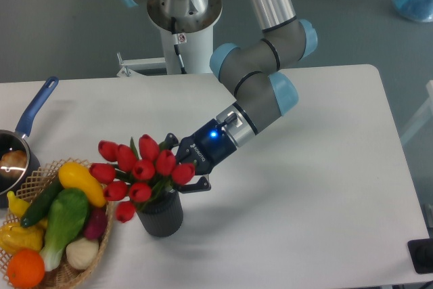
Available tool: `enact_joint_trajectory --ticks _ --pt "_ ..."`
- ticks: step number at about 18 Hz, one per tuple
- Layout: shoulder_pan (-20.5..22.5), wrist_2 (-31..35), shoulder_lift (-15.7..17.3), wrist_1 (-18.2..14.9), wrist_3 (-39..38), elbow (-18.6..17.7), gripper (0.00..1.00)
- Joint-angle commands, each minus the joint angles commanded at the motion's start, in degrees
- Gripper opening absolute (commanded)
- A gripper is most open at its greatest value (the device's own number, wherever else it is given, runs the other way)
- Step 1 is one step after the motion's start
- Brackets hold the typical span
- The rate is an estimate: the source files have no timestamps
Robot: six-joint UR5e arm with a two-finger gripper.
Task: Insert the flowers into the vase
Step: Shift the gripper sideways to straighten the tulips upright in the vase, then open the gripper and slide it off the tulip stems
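The red tulips with green leaves (139,167) stand with their stems down in the dark ribbed vase (161,216), near the table's front left. The blooms spread wider than the vase mouth and lean left over the basket's edge. My gripper (185,164) is at the right side of the bunch, just above the vase rim. Its fingers (174,142) are spread wide apart, with the rightmost blooms lying between them. The stems are hidden behind the blooms, so contact with them does not show.
A wicker basket (103,243) of vegetables and fruit stands directly left of the vase, almost touching it. A blue-handled saucepan (35,107) sits at the left edge behind the basket. The robot base (184,28) is at the back.
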Motion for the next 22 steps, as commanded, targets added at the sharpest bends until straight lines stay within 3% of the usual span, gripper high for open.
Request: enact_joint_trajectory --ticks 22 --pt "1.05 0.0 0.0 0.0 2.37 -0.09 0.68"
